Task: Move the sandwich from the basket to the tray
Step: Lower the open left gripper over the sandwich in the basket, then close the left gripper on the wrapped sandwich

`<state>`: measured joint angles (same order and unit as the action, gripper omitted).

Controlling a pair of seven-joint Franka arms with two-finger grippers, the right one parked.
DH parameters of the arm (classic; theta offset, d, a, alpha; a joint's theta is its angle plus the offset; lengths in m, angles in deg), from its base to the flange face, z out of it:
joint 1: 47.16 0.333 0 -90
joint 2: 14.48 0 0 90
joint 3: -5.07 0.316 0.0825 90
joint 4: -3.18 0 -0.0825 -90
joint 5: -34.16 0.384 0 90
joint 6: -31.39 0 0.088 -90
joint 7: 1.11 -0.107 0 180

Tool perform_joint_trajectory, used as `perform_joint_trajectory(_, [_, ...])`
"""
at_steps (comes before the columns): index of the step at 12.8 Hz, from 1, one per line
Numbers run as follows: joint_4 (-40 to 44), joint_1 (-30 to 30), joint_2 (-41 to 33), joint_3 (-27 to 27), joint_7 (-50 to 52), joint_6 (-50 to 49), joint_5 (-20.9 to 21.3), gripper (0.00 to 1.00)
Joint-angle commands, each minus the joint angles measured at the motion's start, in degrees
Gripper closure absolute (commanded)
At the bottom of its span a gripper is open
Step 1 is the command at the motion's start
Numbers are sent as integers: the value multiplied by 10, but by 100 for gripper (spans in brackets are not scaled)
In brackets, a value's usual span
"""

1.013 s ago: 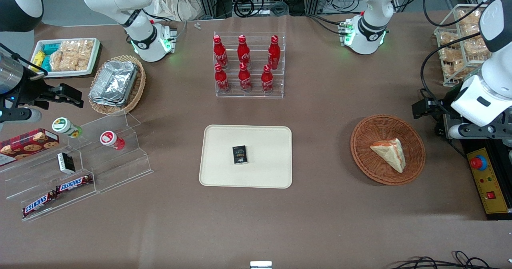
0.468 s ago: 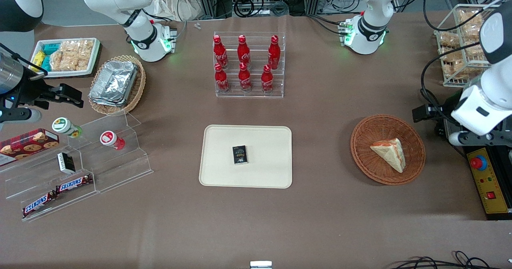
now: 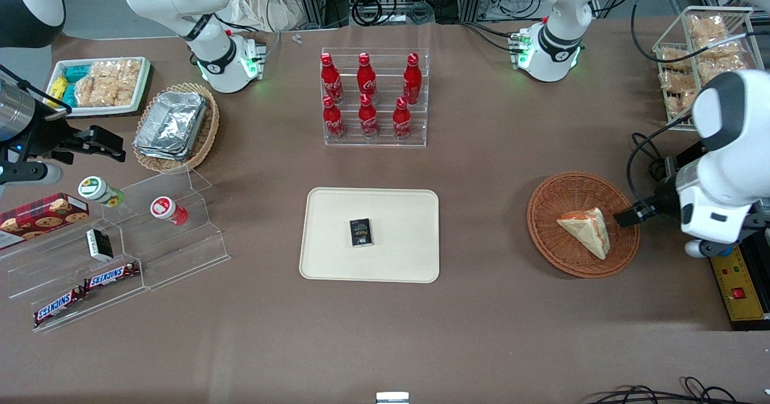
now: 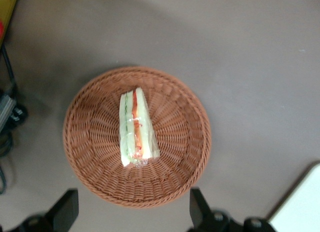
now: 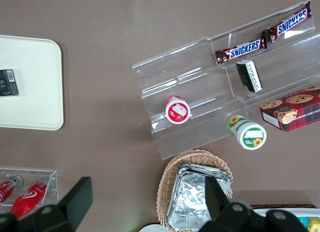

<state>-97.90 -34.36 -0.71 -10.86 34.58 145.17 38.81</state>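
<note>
The sandwich [image 3: 586, 231], a pale bread wedge with orange-red and green filling, lies in the reddish-brown woven basket [image 3: 543, 235] toward the working arm's end of the table. The left arm's gripper [image 3: 628, 216] hangs over the basket's rim, beside the sandwich, on its working-arm side. In the left wrist view the gripper [image 4: 132, 218] is open and empty, its fingers [image 4: 66, 213] spread wide above the basket's rim [image 4: 201, 138], with the sandwich [image 4: 136, 128] below in the basket's middle. The cream-beige tray [image 3: 397, 211] lies at the table's middle; its corner shows in the wrist view [image 4: 304, 204].
A small black box [image 3: 361, 232] lies on the tray. An acrylic rack of red bottles [image 3: 373, 97] stands farther from the camera than the tray. A wire rack of snacks [image 3: 704, 49] and a yellow control box [image 3: 737, 281] sit near the working arm.
The left arm's gripper has come down and moved nearer to the camera, from beside the basket to over its rim. The sandwich and basket have not moved.
</note>
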Motion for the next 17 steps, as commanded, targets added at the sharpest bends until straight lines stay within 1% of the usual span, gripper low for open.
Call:
perform_joint_trajectory(1, [-79,3,-9,-2,130,93,18,0])
perform_joint_trajectory(3, [-94,3,10,-1,163,134,19,0])
perform_joint_trajectory(5, [-91,3,37,-1,198,138,19,0])
perform_joint_trajectory(11, [-96,5,76,8,206,149,21,0])
perform_joint_trajectory(13, [-109,5,77,9,207,149,48,0])
perform_joint_trajectory(17, [-107,7,105,8,206,163,56,0])
